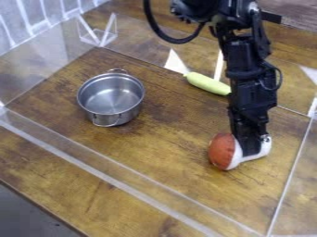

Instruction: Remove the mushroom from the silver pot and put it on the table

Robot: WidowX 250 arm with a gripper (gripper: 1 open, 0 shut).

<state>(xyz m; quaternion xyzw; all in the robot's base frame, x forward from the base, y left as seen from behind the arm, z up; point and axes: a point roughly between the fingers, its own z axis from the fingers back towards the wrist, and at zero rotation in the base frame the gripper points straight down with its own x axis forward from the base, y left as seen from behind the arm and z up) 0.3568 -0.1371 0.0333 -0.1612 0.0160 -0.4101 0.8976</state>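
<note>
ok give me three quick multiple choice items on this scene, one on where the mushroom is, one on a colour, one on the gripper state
1. Where is the mushroom?
A. inside the silver pot
B. on the table, near its right wall
C. on the yellow-green toy

2. What colour is the mushroom's cap?
A. red-brown
B. blue
C. yellow

3. How is the gripper?
A. wide open above the pot
B. shut on the mushroom
C. out of view

Answers: 1 B, it lies on the table far from the silver pot, which is empty. 2 A, the cap shows red-brown. 3 B, the fingers clamp its white stem.
</note>
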